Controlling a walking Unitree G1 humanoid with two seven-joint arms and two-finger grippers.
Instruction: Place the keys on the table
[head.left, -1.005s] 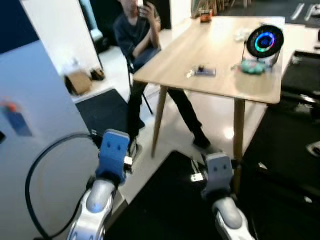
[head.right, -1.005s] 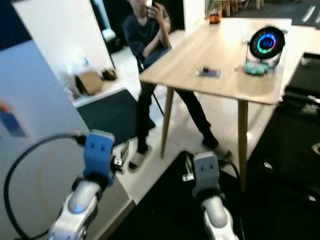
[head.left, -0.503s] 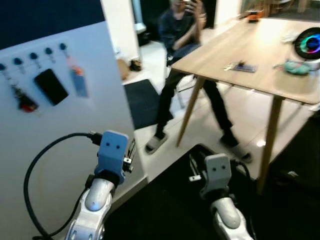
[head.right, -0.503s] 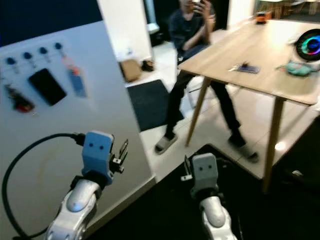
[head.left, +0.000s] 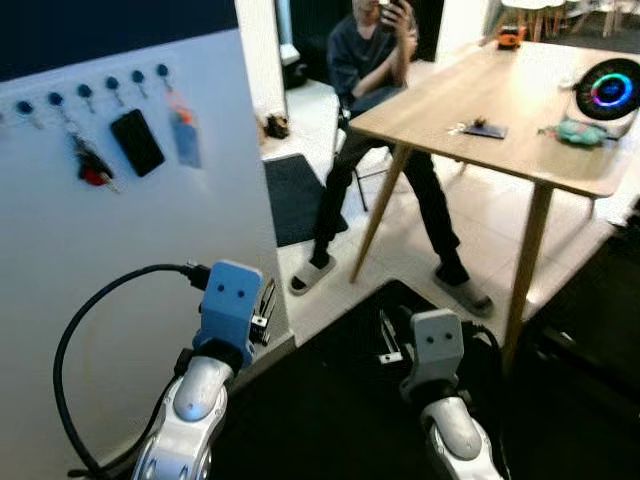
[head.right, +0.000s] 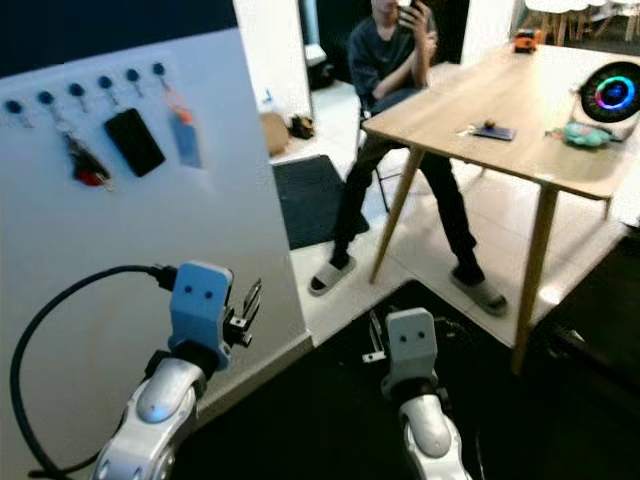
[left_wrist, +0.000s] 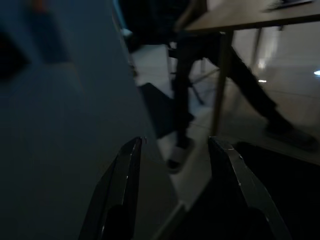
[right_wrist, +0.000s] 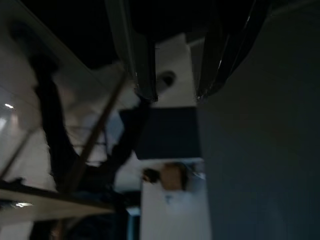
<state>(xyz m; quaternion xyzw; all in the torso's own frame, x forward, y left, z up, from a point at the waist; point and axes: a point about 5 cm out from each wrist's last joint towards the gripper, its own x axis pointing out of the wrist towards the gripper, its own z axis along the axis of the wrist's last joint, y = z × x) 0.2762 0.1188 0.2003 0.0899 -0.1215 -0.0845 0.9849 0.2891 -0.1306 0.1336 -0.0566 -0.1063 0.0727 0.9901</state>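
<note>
The keys hang on the far left, a dark bunch with a red tag, from one of a row of small round blue pegs on a smooth pale wall panel. Just right of them on the same panel hang a flat black rectangular phone and a blue card with an orange top.

My left gripper is held low in front of me, near the lower edge of that panel, and well below the keys. In the left wrist view its two long black fingers stand apart with a clear gap between them and nothing in it. A thick black cable loops from the blue block on that wrist.

My right gripper hangs low over a dark floor mat. Its slim glossy fingers are parted in the right wrist view, holding nothing.

Far right stands the light wooden tabletop on slanted round legs. On it lie a small flat dark item, a teal object and a round black device with a glowing coloured ring. A person in dark clothes sits at its far left side, feet in slippers on the shiny pale tiled floor.
</note>
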